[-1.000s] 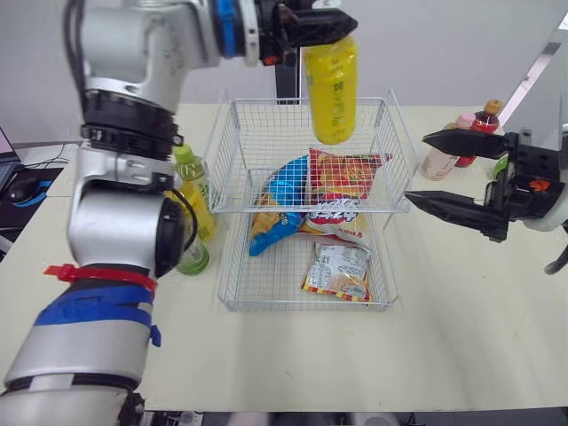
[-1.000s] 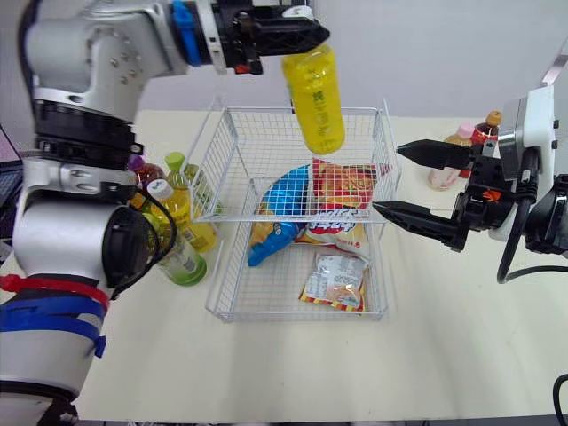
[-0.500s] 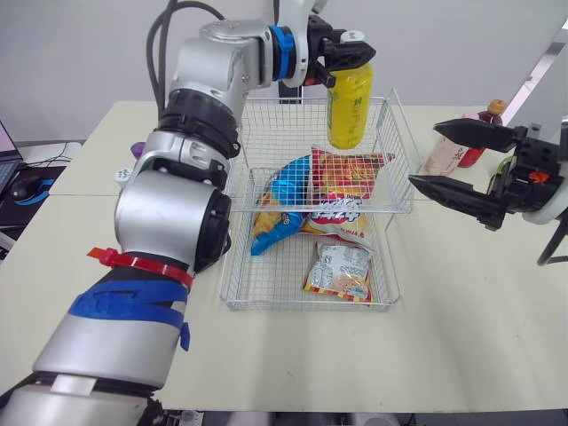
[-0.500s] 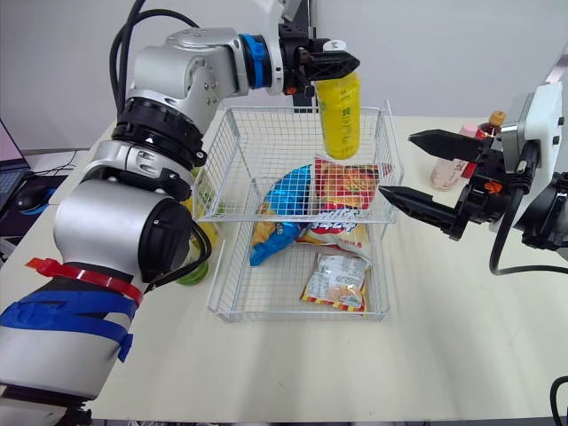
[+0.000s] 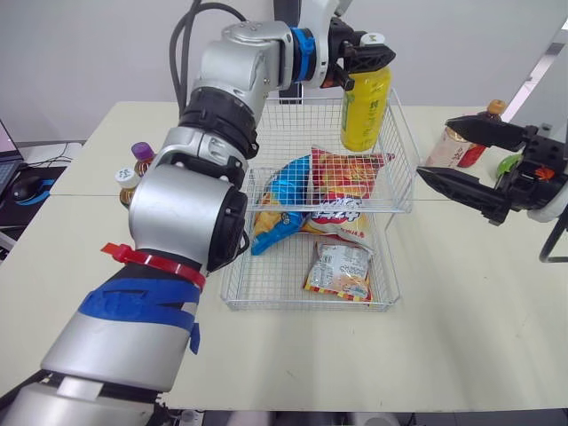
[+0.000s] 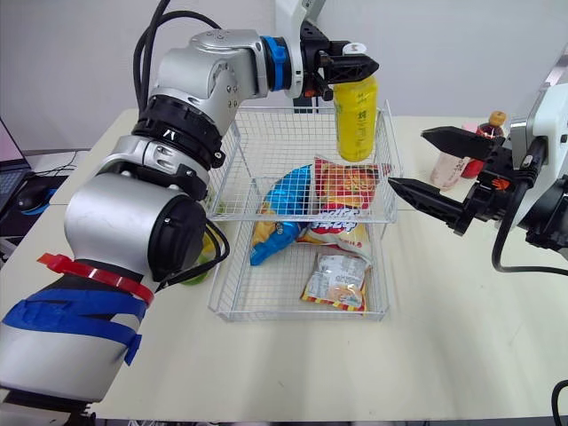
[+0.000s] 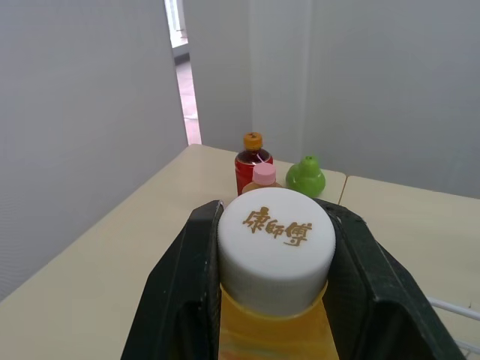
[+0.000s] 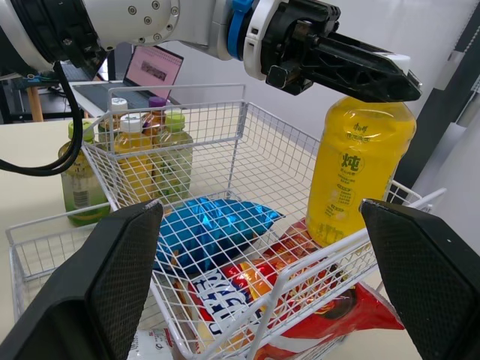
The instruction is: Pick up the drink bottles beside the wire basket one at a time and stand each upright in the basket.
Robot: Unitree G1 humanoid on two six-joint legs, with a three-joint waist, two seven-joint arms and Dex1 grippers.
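Note:
A yellow drink bottle (image 5: 365,106) with a white cap (image 7: 276,247) hangs upright at the far right corner of the wire basket (image 5: 311,304). My left gripper (image 5: 368,55) is shut on the bottle's cap. The bottle's base (image 8: 337,225) is below the basket's rim, close over a red snack bag (image 5: 344,173); I cannot tell whether they touch. My right gripper (image 5: 439,153) stands open to the right of the basket, holding nothing. Several more bottles (image 8: 142,150) stand outside the basket's left wall.
Blue (image 5: 284,191) and red snack bags and a small packet (image 5: 339,271) lie in the basket. A pale pink-capped bottle (image 6: 446,167), a red one with an orange cap (image 5: 484,120) and a green one (image 7: 306,176) stand on the table (image 5: 461,302) at the far right.
My left gripper has carried the yellow bottle to the right, from the basket's far middle to its far right corner. The right gripper has drawn slightly away from the basket.

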